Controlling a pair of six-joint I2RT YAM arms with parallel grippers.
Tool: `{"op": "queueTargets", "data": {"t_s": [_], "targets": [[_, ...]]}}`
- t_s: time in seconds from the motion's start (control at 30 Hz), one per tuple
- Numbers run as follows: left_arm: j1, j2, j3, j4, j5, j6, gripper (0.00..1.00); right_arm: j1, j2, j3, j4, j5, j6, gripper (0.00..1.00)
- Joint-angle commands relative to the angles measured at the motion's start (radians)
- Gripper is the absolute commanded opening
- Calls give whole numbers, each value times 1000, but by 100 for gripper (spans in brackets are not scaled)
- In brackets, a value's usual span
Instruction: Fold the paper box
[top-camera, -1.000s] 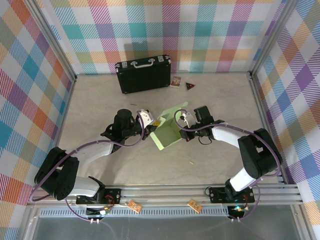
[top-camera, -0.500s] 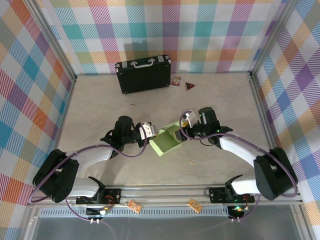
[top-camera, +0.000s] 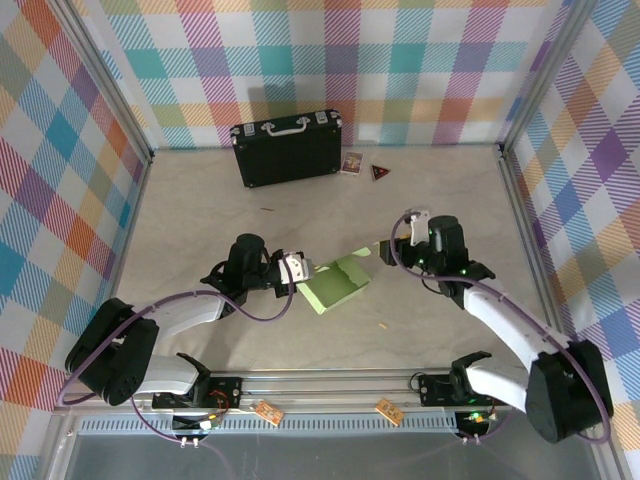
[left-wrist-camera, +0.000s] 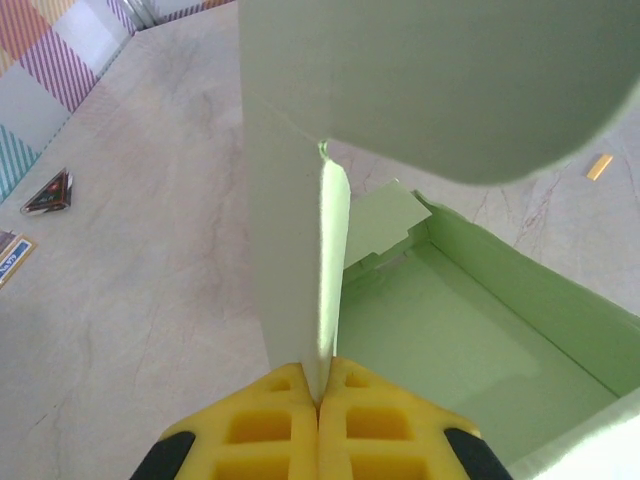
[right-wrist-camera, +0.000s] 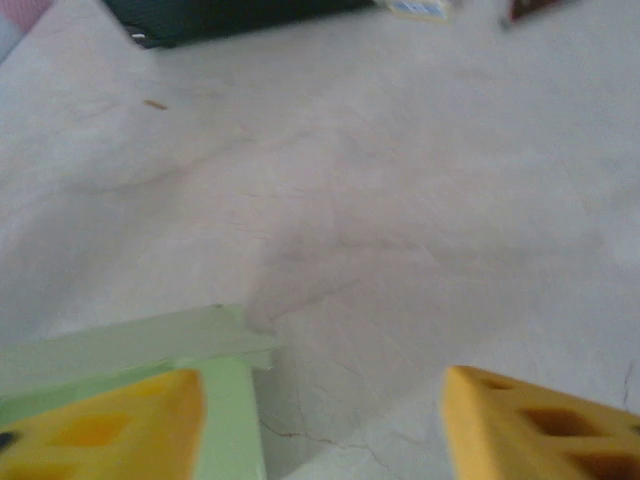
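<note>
The paper box (top-camera: 335, 283), pale green card, lies open-topped on the table centre with its lid flap raised. My left gripper (top-camera: 298, 270) is shut on the box's left wall; in the left wrist view the yellow fingertips (left-wrist-camera: 320, 385) pinch a thin upright panel, with the box interior (left-wrist-camera: 450, 330) to the right. My right gripper (top-camera: 400, 243) hovers just right of the box, apart from it. In the right wrist view its jaws (right-wrist-camera: 325, 405) stand wide open over bare table, and a green box flap (right-wrist-camera: 130, 340) sits by the left finger.
A black hard case (top-camera: 288, 150) lies at the back of the table. A small card (top-camera: 351, 162) and a dark triangular piece (top-camera: 379, 172) lie beside it. A short stick (top-camera: 382, 325) rests on the table near the front. Checked walls enclose the table.
My right gripper has let go of the box's flap, opened, and drawn back to the right. The box has settled lower on the table. The left gripper keeps its grip.
</note>
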Motion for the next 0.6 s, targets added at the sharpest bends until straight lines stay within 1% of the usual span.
{"op": "queueTargets", "data": {"t_s": [0.0, 0.03, 0.1, 0.17, 0.23, 0.27, 0.3, 0.37, 0.4, 0.43, 0.47, 0.57], "targets": [[11, -24, -24, -84, 39, 31, 0, -53, 57, 97, -82, -65, 78, 52], [11, -30, -26, -87, 39, 31, 0, -61, 54, 101, -72, -80, 77, 53], [14, -38, -33, -85, 35, 32, 0, -68, 52, 97, -37, -34, 77, 61], [14, -37, -38, -70, 33, 29, 0, -105, 87, 124, -47, -80, 92, 62], [14, -33, -41, -63, 36, 26, 0, -160, 136, 142, -47, -144, 180, 61], [14, -32, -42, -60, 35, 26, 0, -182, 173, 162, -71, -160, 211, 53], [14, -29, -44, -53, 36, 23, 0, -189, 224, 208, -137, -163, 201, 49], [14, -30, -50, -37, 44, 19, 0, -190, 328, 296, -251, -181, 137, 42], [15, -31, -53, -33, 48, 18, 0, -190, 377, 319, -277, -224, 121, 41], [14, -31, -56, -27, 50, 15, 0, -191, 407, 324, -271, -253, 126, 38], [15, -28, -58, -21, 53, 13, 0, -188, 430, 313, -227, -309, 137, 35], [15, -21, -57, -9, 54, 4, 0, -169, 488, 286, -100, -511, 178, 28]]}}
